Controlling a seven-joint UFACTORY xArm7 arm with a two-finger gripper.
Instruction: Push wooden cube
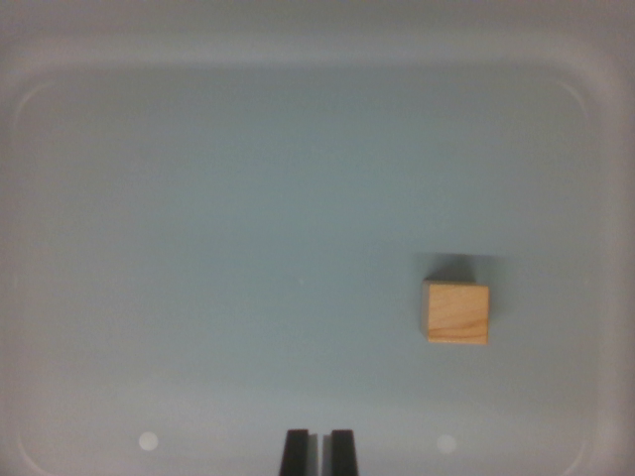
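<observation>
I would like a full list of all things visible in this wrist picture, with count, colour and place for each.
wooden cube: one, light brown, on the tray floor toward the wrist view's right, below the middle, apart from the walls.
tray: one, pale grey-white with rounded corners, fills nearly the whole picture.
light spots: two, whitish, on the tray floor near the bottom edge, one on each side of the gripper.
gripper: one, black, at the bottom edge near the centre; the jaws stand close together with only a thin gap, holding nothing, to the left of and below the cube, not touching it.
</observation>
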